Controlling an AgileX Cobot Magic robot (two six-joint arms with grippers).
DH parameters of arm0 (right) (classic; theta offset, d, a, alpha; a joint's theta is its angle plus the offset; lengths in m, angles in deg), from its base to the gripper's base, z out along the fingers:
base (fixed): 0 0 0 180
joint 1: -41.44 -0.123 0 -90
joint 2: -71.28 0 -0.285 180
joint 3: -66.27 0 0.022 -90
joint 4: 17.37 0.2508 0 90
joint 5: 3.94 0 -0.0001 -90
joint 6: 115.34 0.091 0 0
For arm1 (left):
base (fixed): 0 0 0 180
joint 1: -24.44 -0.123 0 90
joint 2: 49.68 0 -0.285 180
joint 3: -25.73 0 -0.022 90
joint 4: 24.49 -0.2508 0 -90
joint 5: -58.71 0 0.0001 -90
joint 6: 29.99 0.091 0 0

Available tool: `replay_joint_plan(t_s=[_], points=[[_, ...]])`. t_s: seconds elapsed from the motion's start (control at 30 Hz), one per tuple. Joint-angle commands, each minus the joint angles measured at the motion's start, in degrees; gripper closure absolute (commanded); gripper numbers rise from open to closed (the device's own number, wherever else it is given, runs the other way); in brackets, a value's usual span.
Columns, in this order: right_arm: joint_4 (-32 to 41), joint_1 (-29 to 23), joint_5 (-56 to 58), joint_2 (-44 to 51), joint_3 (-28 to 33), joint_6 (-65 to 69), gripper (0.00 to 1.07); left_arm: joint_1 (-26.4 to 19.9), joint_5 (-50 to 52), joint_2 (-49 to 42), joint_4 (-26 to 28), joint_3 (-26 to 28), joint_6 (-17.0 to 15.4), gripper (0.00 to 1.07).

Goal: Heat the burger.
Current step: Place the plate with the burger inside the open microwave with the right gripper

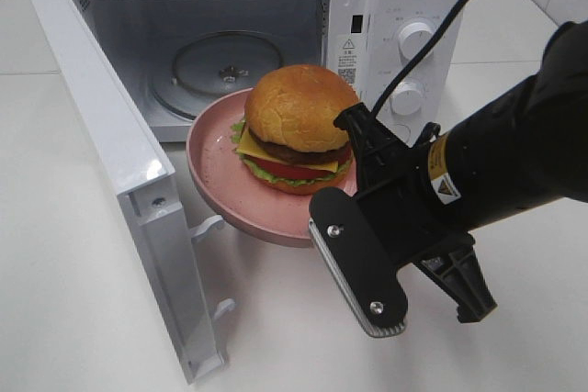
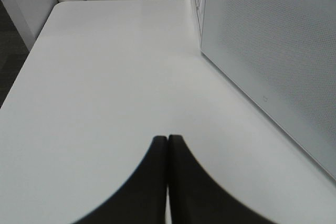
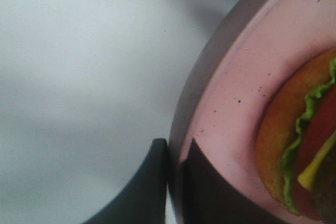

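Right tool (image 3: 174,179) clamped on the near-right rim of the pink plate (image 1: 220,185): one finger on the plate's top face, the other against its underside, rim pinched between them. Burger (image 1: 299,126) sits on the plate, upright, layers intact, close to the gripped edge.

Plate appears to be held off the table (image 1: 73,300), just in front of the open mouth of the microwave (image 1: 404,6). Door (image 1: 119,135) swung fully out toward near-left. Glass turntable (image 1: 220,66) inside is bare.

Left tool (image 2: 168,171) closed on nothing, finger faces touching, high over the table at far left, away from the work.

Step in hand (judgement): carrying plate and burger into the cavity. Not yet inside.

Next move calls for: pushing the plate farther in, level, clearing the lower lip of the opening, then lowering it centred onto the turntable before releasing. Door to be closed afterwards.

Risk: a one-sided rim grip may let the plate tip and the burger slide.
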Motion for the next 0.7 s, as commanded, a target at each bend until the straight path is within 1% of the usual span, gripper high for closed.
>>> replay_joint_plan(t_s=[0.03, 0.1, 0.13, 0.17, 0.23, 0.27, 0.3, 0.33, 0.4, 0.5, 0.53, 0.6, 0.67, 0.7], points=[[-0.86, 0.11, -4.47, -3.04, -4.07, -2.86, 1.07, 0.34, 0.86, -1.2, 0.17, -0.11, -0.23, 1.06], [-0.46, 0.11, -4.53, -3.84, -5.04, -3.55, 1.07, 0.34, 0.86, -1.2, 0.17, -0.11, -0.23, 1.06], [1.32, 0.11, -4.07, -5.16, -7.1, -5.56, 1.07, 0.34, 0.86, -1.2, 0.17, -0.11, -0.23, 1.06], [1.32, 0.11, -4.07, -5.16, -7.1, -5.56, 1.07, 0.34, 0.86, -1.2, 0.17, -0.11, -0.23, 1.06], [5.79, 0.11, -2.58, -6.7, -9.97, -10.83, 1.07, 0.34, 0.86, -1.2, 0.17, -0.11, -0.23, 1.06], [5.79, 0.11, -2.58, -6.7, -9.97, -10.83, 1.07, 0.34, 0.86, -1.2, 0.17, -0.11, -0.23, 1.06], [9.57, 0.86, -1.6, -7.62, -11.69, -14.55, 1.07, 0.34, 0.86, -1.2, 0.17, -0.11, -0.23, 1.06], [9.57, 0.86, -1.6, -7.62, -11.69, -14.55, 1.07, 0.34, 0.86, -1.2, 0.17, -0.11, -0.23, 1.06], [16.67, 3.09, -0.52, -9.28, -14.9, -21.89, 1.07, 0.34, 0.86, -1.2, 0.17, -0.11, -0.23, 1.06], [17.7, 3.61, -0.4, -9.63, -15.41, -23.15, 1.07, 0.34, 0.86, -1.2, 0.17, -0.11, -0.23, 1.06], [19.88, 4.64, -0.06, -10.37, -16.5, -25.95, 1.07, 0.34, 0.86, -1.2, 0.17, -0.11, -0.23, 1.06], [21.14, 5.16, -0.06, -11.4, -17.59, -27.73, 1.07, 0.34, 0.86, -1.2, 0.17, -0.11, -0.23, 1.06], [21.31, 5.5, 0.06, -12.09, -18.16, -28.02, 1.07, 0.34, 0.86, -1.2, 0.17, -0.11, -0.23, 1.06], [21.31, 5.5, 0.46, -13.58, -19.42, -28.65, 1.07, 0.34, 0.86, -1.2, 0.17, -0.11, -0.23, 1.06]])
